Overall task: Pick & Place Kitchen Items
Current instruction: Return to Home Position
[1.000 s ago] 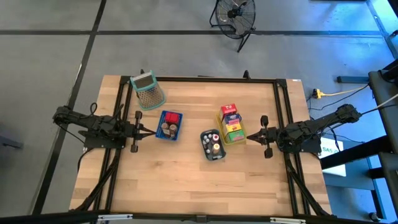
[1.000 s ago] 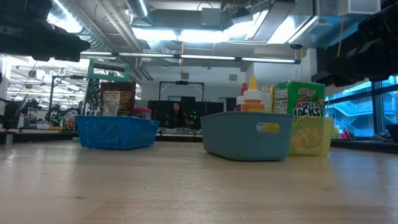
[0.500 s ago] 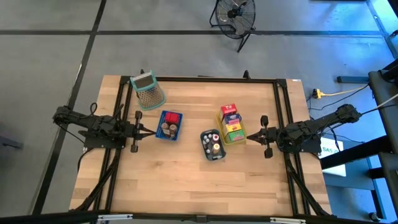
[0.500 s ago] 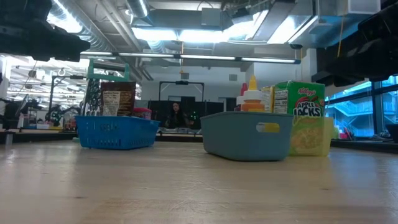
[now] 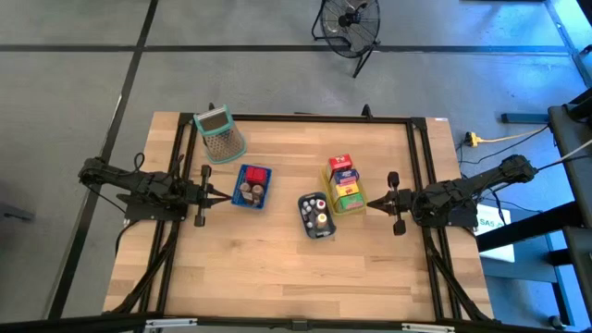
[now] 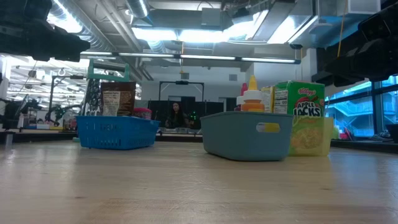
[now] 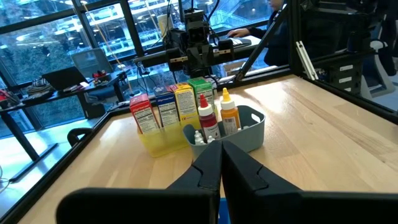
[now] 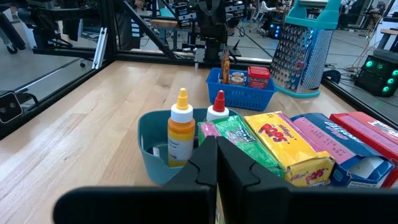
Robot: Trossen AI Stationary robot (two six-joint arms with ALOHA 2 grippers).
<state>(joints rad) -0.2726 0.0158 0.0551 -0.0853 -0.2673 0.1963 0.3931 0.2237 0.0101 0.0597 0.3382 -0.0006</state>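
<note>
Stillness lay over the pale wooden table (image 5: 277,268). From above, the left gripper (image 5: 215,194) hung just beside the small blue plastic basket tray (image 5: 238,188). The right gripper (image 5: 370,203) hung just beside the yellow rectangular tray (image 5: 357,209), and both arms reached in from the table's ends.

Only the wrist cameras settled the fingers: each pair was pressed together, holding nothing. They also made plain what the top view left vague. A row of small upright cartons (image 7: 168,109), red, purple, yellow and green, stood in the yellow tray. The red-capped white bottle (image 7: 208,121) stood next to the orange-capped yellow bottle (image 8: 179,134) inside the grey-blue plastic tray (image 7: 250,132).

The low camera caught a seated person (image 6: 176,115) far behind the table. The green-rimmed metal grater (image 5: 219,135) stood near the far-left corner.

Set against the looks half a second and a second before, nothing had shifted, neither arm nor tray.
</note>
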